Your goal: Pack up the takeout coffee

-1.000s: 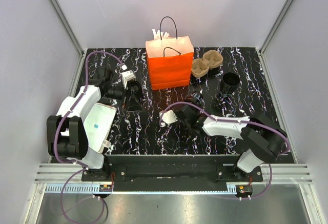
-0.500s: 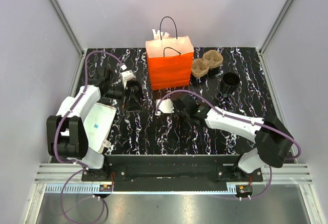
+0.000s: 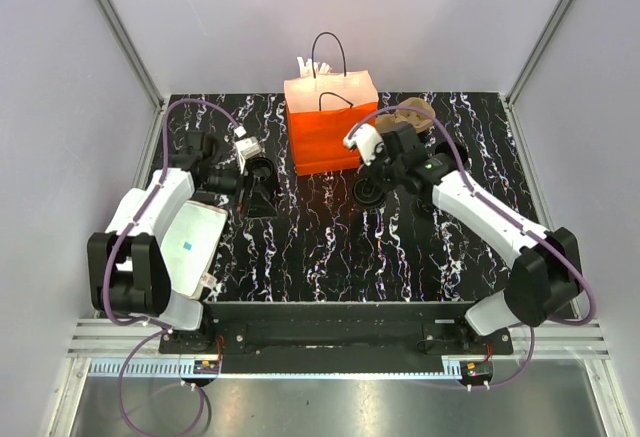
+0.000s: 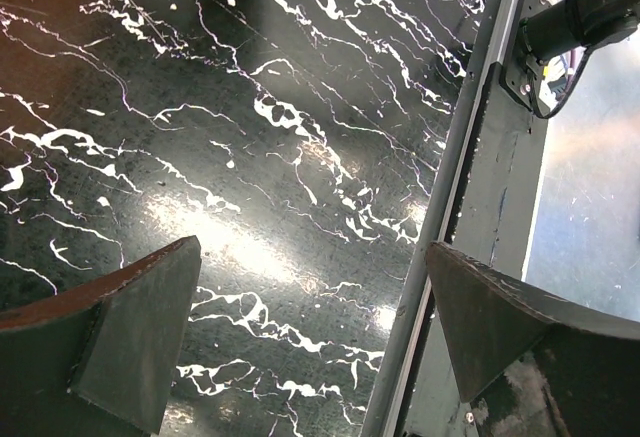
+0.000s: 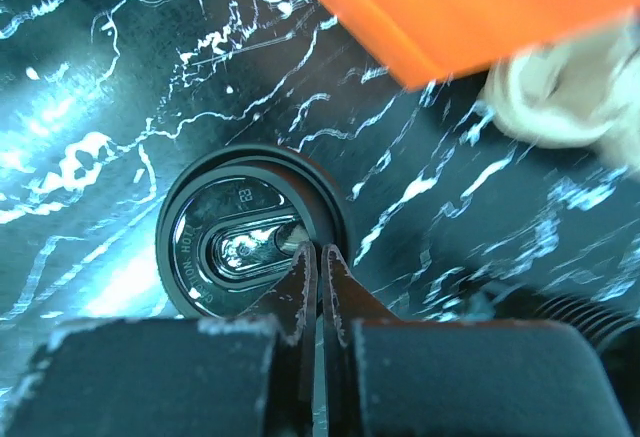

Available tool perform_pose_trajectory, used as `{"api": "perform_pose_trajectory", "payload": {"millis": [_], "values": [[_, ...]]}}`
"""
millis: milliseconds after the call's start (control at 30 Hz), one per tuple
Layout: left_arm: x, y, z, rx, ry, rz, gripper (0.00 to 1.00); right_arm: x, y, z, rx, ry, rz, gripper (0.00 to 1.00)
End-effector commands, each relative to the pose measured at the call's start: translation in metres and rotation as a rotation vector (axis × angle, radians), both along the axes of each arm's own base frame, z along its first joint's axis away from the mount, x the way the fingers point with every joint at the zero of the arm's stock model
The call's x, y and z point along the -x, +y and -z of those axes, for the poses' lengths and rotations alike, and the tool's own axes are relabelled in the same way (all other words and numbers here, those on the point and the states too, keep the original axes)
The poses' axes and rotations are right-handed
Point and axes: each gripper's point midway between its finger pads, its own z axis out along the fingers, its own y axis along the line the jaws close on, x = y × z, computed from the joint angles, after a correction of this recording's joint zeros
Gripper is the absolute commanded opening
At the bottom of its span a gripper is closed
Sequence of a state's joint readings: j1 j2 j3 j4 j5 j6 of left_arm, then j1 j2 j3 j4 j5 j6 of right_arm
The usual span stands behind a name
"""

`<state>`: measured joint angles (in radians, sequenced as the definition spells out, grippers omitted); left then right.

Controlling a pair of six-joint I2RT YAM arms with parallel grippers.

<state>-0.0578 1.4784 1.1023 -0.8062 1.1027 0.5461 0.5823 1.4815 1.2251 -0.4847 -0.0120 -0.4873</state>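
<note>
The takeout coffee (image 3: 370, 195) stands upright on the black marbled bench (image 3: 300, 247), just in front of the right lower corner of the orange paper bag (image 3: 330, 135) and outside it; a strip of bench shows between cup and bag in the right wrist view. In that view the black lid (image 5: 225, 247) is seen from above, round, with a glossy oval recess in the middle; the right tool (image 5: 312, 253) hangs directly over it, its two fingers pressed together with only a thin slit between them, the tips above the inner edge of the lid; whether they touch the lid I cannot tell. A blurred beige cup carrier (image 5: 560, 87) lies beside the bag. The left tool (image 4: 310, 247) is at the left part of the bench, well apart from the coffee; its fingers are spread wide, with only bare bench between them.
</note>
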Motion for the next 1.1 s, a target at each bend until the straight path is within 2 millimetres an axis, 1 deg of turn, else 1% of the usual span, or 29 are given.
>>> {"api": "perform_pose_trajectory", "payload": {"millis": [0, 33, 100, 133, 167, 233, 267, 300, 333, 367, 433, 467, 533, 567, 600, 633, 667, 733, 767, 900, 933, 967, 1067], "values": [[0.0, -0.005, -0.029, 0.022, -0.109, 0.026, 0.99, 0.009, -0.001, -0.009, -0.235, 0.149, 0.085, 0.0], [-0.002, -0.005, -0.034, 0.006, -0.13, 0.022, 0.99, 0.003, -0.006, -0.009, -0.282, 0.158, 0.117, 0.0], [-0.001, -0.014, -0.039, -0.008, -0.146, 0.042, 0.99, 0.004, -0.013, 0.0, -0.306, 0.175, 0.15, 0.0], [-0.005, -0.016, -0.044, -0.018, -0.151, 0.036, 0.99, 0.001, -0.012, -0.001, -0.334, 0.16, 0.162, 0.0], [-0.002, -0.025, -0.045, -0.02, -0.149, 0.053, 0.99, 0.004, -0.015, 0.003, -0.338, 0.158, 0.174, 0.0], [-0.01, -0.033, -0.049, -0.03, -0.151, 0.037, 0.99, 0.003, -0.013, 0.001, -0.369, 0.137, 0.179, 0.0], [-0.009, -0.042, -0.049, -0.034, -0.152, 0.054, 0.99, 0.006, -0.015, 0.003, -0.376, 0.135, 0.186, 0.0], [-0.013, -0.049, -0.051, -0.032, -0.171, 0.056, 0.99, 0.006, -0.015, 0.004, -0.382, 0.128, 0.189, 0.0], [-0.018, -0.053, -0.049, -0.045, -0.158, 0.043, 0.99, 0.004, -0.015, 0.003, -0.391, 0.116, 0.19, 0.0], [-0.015, -0.065, -0.049, -0.047, -0.163, 0.068, 0.99, 0.008, -0.016, 0.009, -0.39, 0.12, 0.191, 0.0], [-0.023, -0.079, -0.05, -0.057, -0.17, 0.063, 0.99, 0.006, -0.017, 0.01, -0.393, 0.103, 0.194, 0.0], [-0.021, -0.09, -0.049, -0.059, -0.174, 0.079, 0.99, 0.008, -0.018, 0.013, -0.39, 0.105, 0.193, 0.0], [-0.032, -0.104, -0.05, -0.066, -0.176, 0.068, 0.99, 0.007, -0.018, 0.014, -0.39, 0.095, 0.193, 0.0], [-0.03, -0.114, -0.05, -0.071, -0.177, 0.083, 0.99, 0.008, -0.018, 0.016, -0.387, 0.1, 0.19, 0.0], [-0.035, -0.121, -0.051, -0.073, -0.186, 0.075, 0.99, 0.008, -0.018, 0.018, -0.384, 0.104, 0.191, 0.0], [-0.043, -0.126, -0.047, -0.09, -0.172, 0.052, 0.99, 0.009, -0.018, 0.02, -0.382, 0.11, 0.191, 0.0], [-0.043, -0.136, -0.048, -0.092, -0.174, 0.059, 0.99, 0.008, -0.018, 0.023, -0.378, 0.116, 0.192, 0.0], [-0.056, -0.146, -0.044, -0.107, -0.169, 0.023, 0.99, 0.008, -0.017, 0.024, -0.38, 0.122, 0.186, 0.0], [-0.057, -0.153, -0.044, -0.111, -0.171, 0.024, 0.99, 0.008, -0.016, 0.024, -0.38, 0.122, 0.183, 0.0], [-0.074, -0.169, -0.041, -0.125, -0.174, -0.006, 0.99, 0.007, -0.016, 0.02, -0.381, 0.114, 0.176, 0.0], [-0.078, -0.171, -0.04, -0.131, -0.17, -0.022, 0.99, 0.007, -0.016, 0.019, -0.38, 0.111, 0.176, 0.02], [-0.08, -0.174, -0.04, -0.132, -0.17, -0.027, 0.99, 0.008, -0.015, 0.02, -0.378, 0.116, 0.175, 0.04], [-0.083, -0.183, -0.036, -0.134, -0.158, -0.028, 0.99, 0.007, -0.015, 0.019, -0.38, 0.119, 0.171, 0.05]]}}
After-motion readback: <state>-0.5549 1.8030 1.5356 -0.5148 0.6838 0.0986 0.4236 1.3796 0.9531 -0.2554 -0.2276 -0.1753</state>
